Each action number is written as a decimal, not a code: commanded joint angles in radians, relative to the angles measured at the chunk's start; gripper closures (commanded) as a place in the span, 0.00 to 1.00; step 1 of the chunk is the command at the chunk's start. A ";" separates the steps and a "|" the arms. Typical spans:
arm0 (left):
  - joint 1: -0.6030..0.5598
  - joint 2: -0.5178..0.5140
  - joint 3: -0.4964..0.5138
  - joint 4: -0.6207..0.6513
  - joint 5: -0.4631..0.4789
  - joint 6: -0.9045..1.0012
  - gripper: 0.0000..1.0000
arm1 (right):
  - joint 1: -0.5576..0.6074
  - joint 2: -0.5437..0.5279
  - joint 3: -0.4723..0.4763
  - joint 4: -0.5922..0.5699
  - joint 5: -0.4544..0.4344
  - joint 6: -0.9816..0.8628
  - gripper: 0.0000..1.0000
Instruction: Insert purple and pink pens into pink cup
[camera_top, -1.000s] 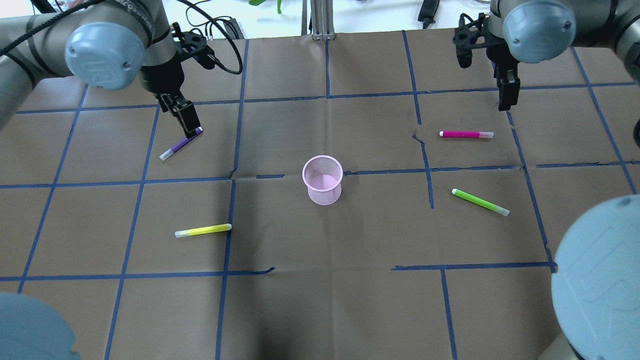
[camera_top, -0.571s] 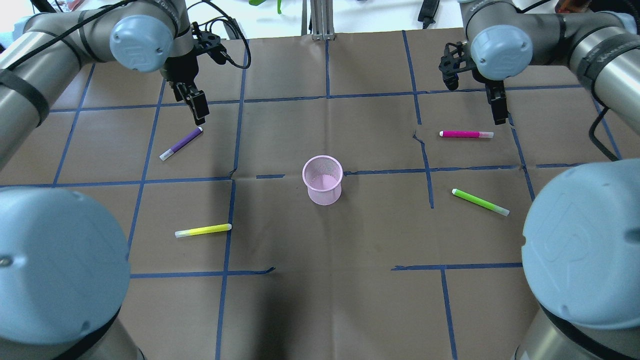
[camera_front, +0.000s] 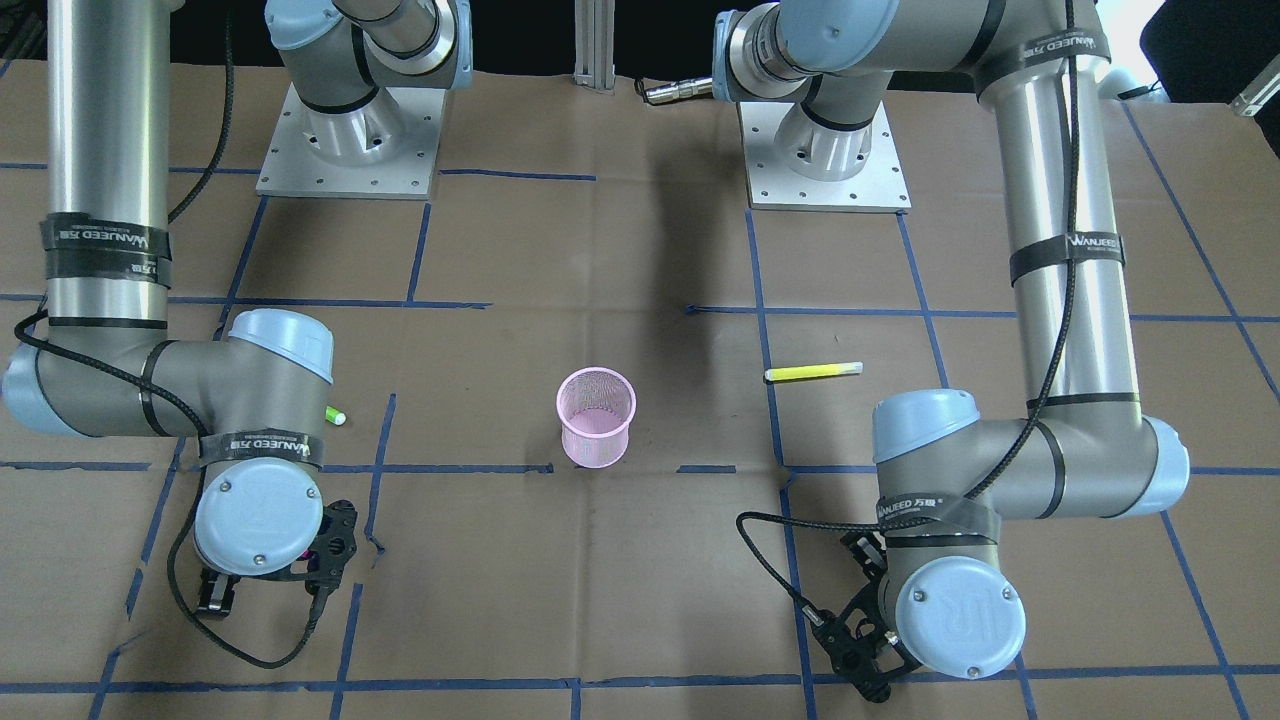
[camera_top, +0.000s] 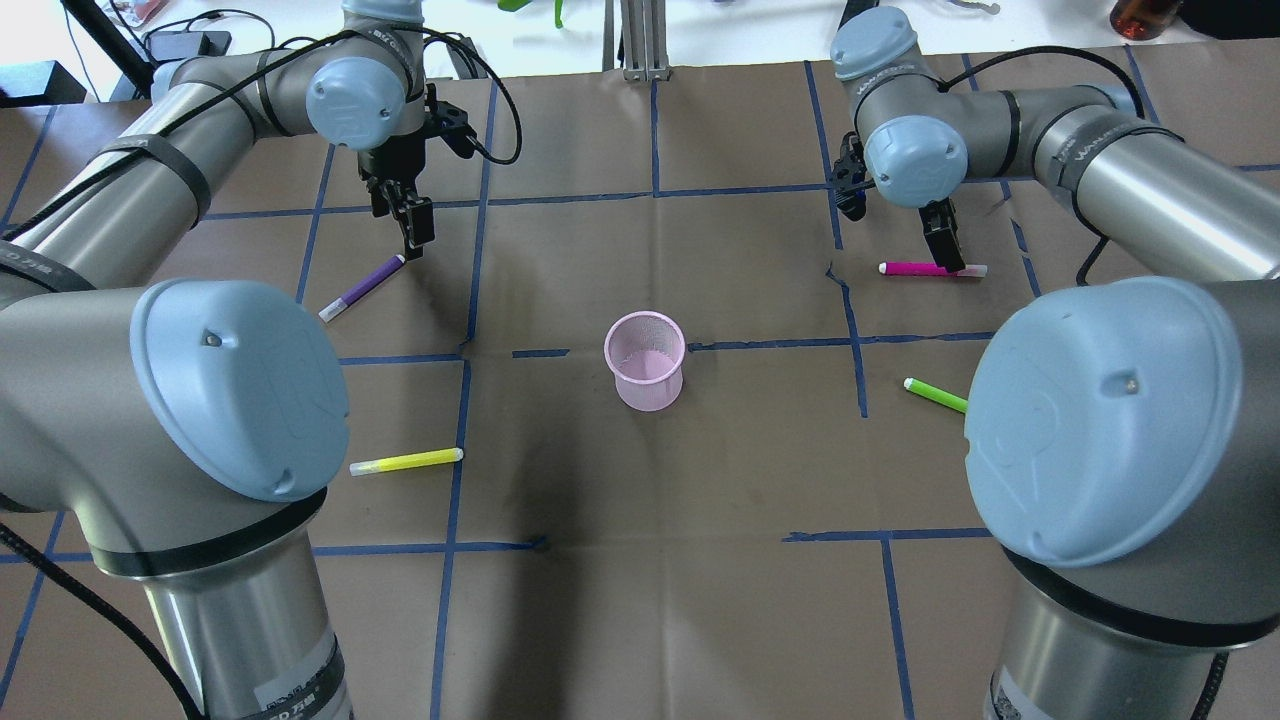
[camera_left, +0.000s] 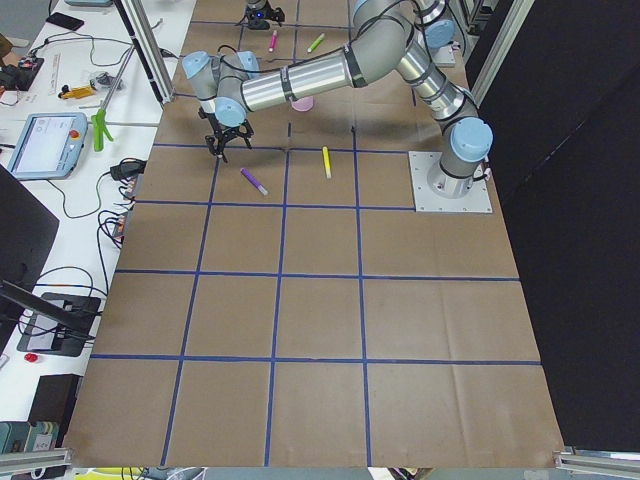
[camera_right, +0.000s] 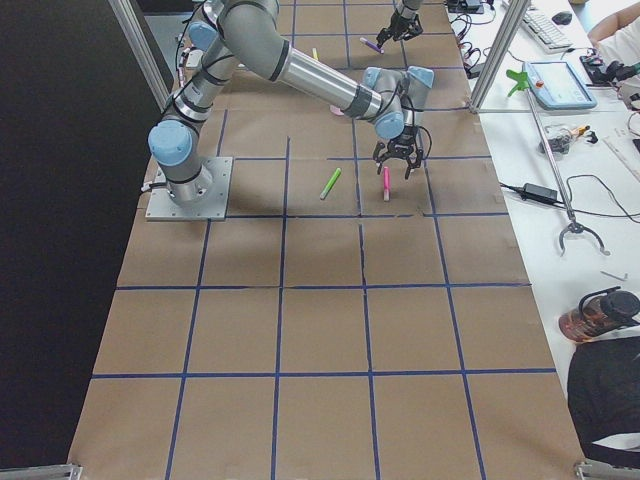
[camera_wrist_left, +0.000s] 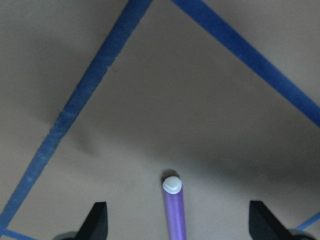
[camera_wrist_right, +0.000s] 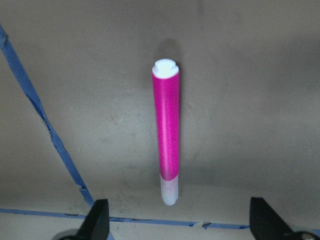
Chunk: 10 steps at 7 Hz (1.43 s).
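Observation:
The pink mesh cup (camera_top: 646, 360) stands upright mid-table, also in the front view (camera_front: 596, 415). The purple pen (camera_top: 362, 288) lies flat to its far left. My left gripper (camera_top: 415, 238) is open and empty, just above the pen's upper right end; the left wrist view shows the pen (camera_wrist_left: 173, 212) between the spread fingers (camera_wrist_left: 98, 220). The pink pen (camera_top: 925, 268) lies flat to the cup's far right. My right gripper (camera_top: 946, 252) is open over its right part; the right wrist view shows the pen (camera_wrist_right: 167, 140) centred between the fingers (camera_wrist_right: 264, 220).
A yellow pen (camera_top: 406, 461) lies front left of the cup. A green pen (camera_top: 935, 396) lies to the right, partly hidden by my right arm's elbow. Brown paper with blue tape lines covers the table (camera_top: 650, 560). Both elbows bulk large over the near table.
My right gripper has moved left and down, over the pink pen. My left gripper has shifted right, near the purple pen's upper end. Both elbows swung forward into view. No pen has moved.

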 joint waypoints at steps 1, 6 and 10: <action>-0.002 -0.024 -0.011 -0.008 0.039 -0.008 0.02 | 0.018 0.032 -0.001 -0.049 -0.012 0.002 0.00; -0.002 -0.027 -0.018 -0.009 0.067 -0.011 0.26 | 0.039 0.021 0.011 -0.057 0.000 0.067 0.00; -0.004 -0.025 -0.018 -0.009 0.067 -0.011 0.89 | 0.061 0.003 0.078 -0.136 -0.017 0.127 0.00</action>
